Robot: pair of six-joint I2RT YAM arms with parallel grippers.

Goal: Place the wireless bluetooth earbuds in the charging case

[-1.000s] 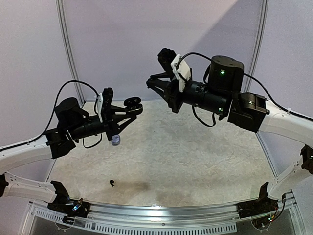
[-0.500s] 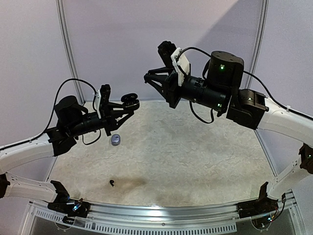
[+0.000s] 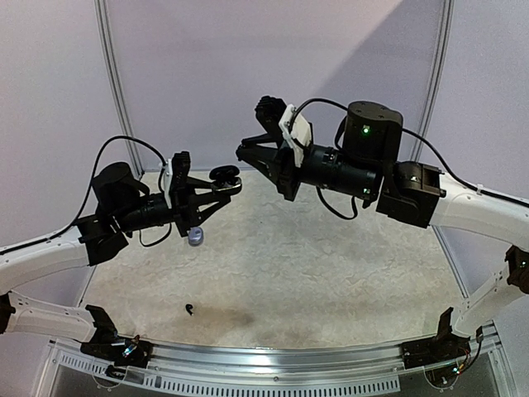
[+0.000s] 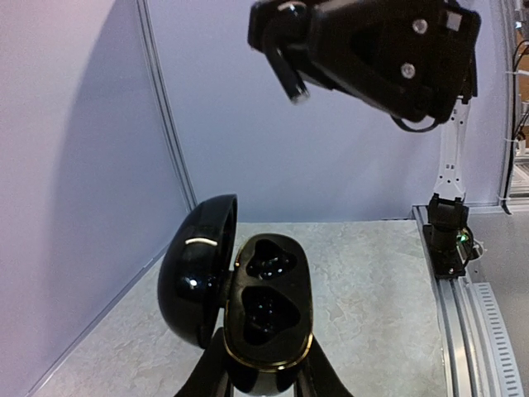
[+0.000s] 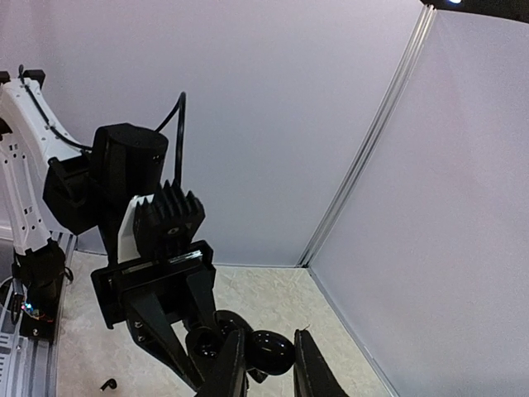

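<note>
Mid-air: left gripper (image 3: 221, 187) clamps open glossy black oval charging case (image 4: 266, 306); right gripper (image 5: 266, 364) grip indeterminate. Risk: offset descent strikes rim, dislodging case.

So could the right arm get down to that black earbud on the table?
Probably, with a detour: the black earbud lies uncovered on the table, but the left pincer, holding the charging case, hangs roughly between it and the right pincer.

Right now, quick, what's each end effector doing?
Left end effector: closed on the open case.
Right end effector: nearly closed, a black rounded object visible between its fingers.
</note>
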